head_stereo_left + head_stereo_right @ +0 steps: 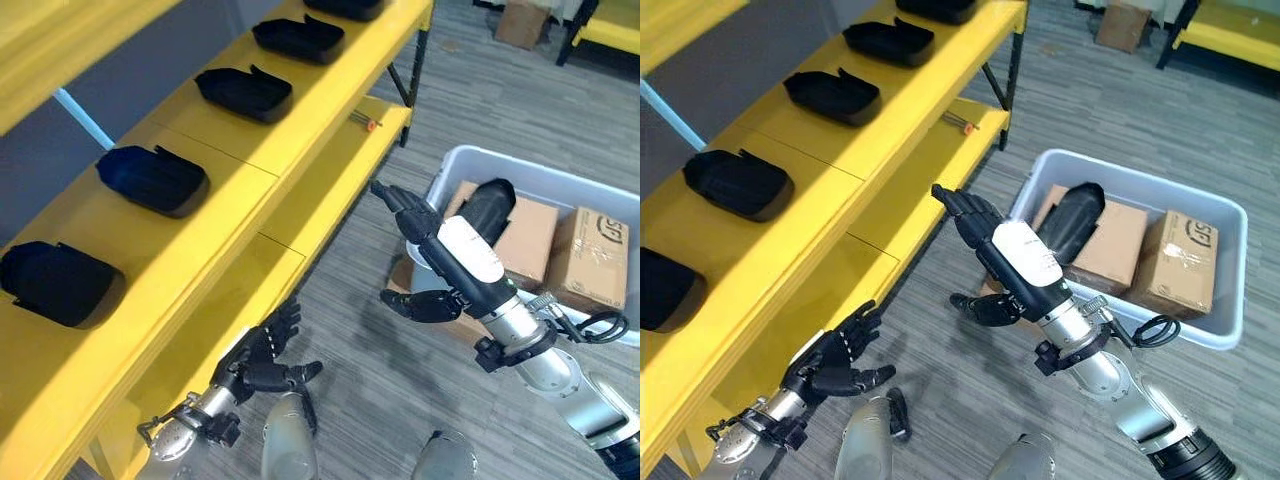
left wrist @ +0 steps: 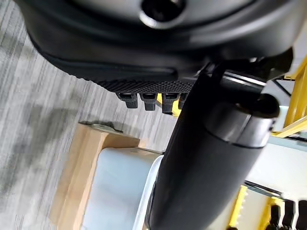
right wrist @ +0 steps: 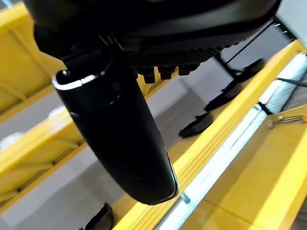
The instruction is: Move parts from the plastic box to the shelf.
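Observation:
Several black moulded parts [image 1: 150, 178] lie in a row on the yellow shelf's [image 1: 235, 205] upper board. One more black part [image 1: 487, 208] rests in the grey plastic box [image 1: 1230, 300] on the floor, leaning on a cardboard carton. My right hand [image 1: 440, 245] hovers between shelf and box, open, fingers straight toward the shelf, holding nothing. Its wrist view shows the thumb [image 3: 120, 134] and shelf parts [image 3: 196, 125] beyond. My left hand [image 1: 262, 355] hangs low beside the shelf's front edge, open and empty.
Two cardboard cartons [image 1: 1180, 262] fill much of the plastic box. A small orange-tipped tool [image 1: 365, 122] lies on the lower shelf board [image 1: 330, 175]. Flat cardboard [image 2: 72, 182] lies on the carpet under the box. Another carton [image 1: 522, 22] and a yellow rack [image 1: 610, 30] stand far back.

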